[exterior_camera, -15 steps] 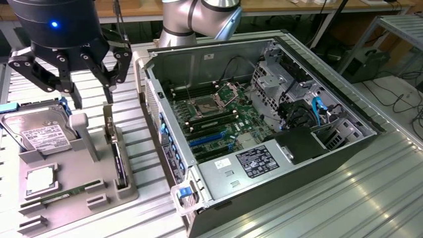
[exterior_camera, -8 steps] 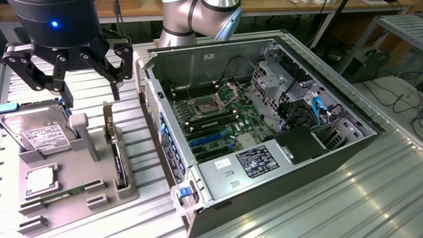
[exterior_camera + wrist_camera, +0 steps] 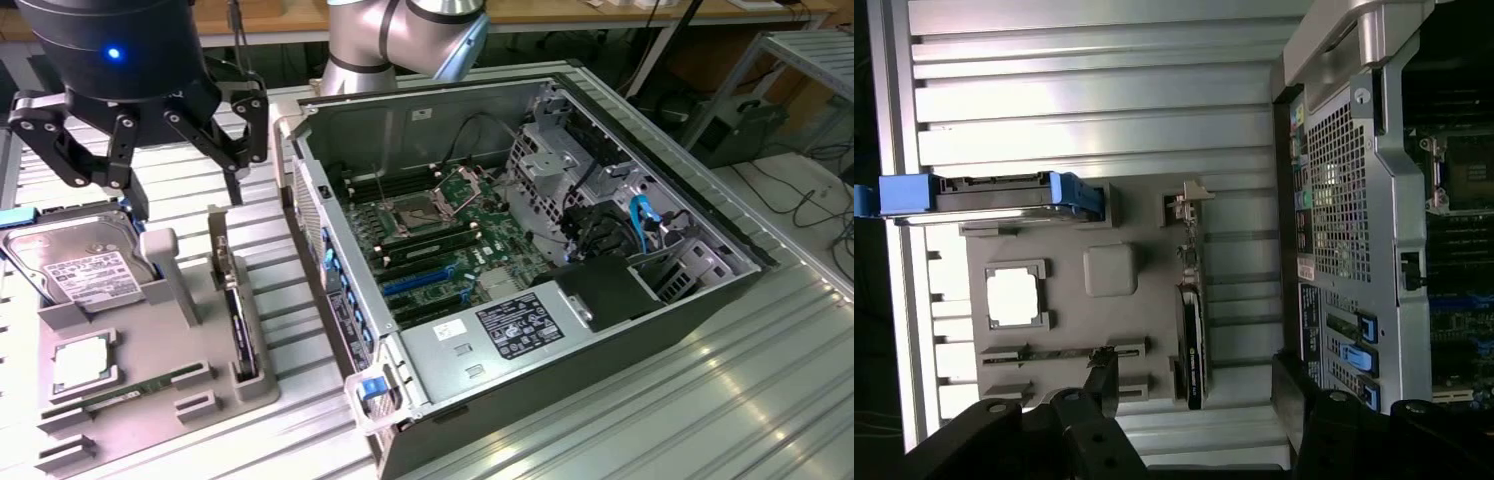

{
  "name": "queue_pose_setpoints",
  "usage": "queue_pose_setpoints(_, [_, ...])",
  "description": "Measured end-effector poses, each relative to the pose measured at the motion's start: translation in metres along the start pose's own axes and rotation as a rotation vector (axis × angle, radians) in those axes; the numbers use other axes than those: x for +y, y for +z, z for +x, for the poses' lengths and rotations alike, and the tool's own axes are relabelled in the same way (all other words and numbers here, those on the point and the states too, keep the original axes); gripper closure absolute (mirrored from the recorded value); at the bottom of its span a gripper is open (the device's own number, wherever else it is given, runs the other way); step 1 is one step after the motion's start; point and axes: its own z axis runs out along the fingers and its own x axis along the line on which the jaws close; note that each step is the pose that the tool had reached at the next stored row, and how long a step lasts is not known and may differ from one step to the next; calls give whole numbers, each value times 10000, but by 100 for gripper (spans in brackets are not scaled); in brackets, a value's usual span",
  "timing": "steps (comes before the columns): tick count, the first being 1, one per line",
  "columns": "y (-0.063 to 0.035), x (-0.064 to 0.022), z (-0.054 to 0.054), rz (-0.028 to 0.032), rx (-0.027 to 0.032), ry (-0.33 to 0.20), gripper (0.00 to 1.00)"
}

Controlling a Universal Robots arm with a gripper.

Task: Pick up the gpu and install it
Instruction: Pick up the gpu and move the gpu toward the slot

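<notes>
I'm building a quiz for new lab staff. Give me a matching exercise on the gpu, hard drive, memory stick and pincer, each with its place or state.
1. gpu
2. hard drive
3. memory stick
4. pincer

A. open, above the tray
B. propped up, white label showing
C. on edge in the tray slot nearest the computer case
D. standing on its long edge between two slotted tray holders

Pairs: 1-C, 2-B, 3-D, 4-A

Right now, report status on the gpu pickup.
Gripper open, hovering over the gray fixture. Gpu on edge in its slot, untouched. Nothing in the way.
</notes>
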Motion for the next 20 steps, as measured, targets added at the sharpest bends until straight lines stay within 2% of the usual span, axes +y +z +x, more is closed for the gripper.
queue_pose_setpoints(2, [15,0,1,23,-1,-5,28])
queue_pose_setpoints(8, [83,-12,2,23,-2,-8,28])
queue_pose_setpoints(20, [267,-98,2,26,2,-8,28])
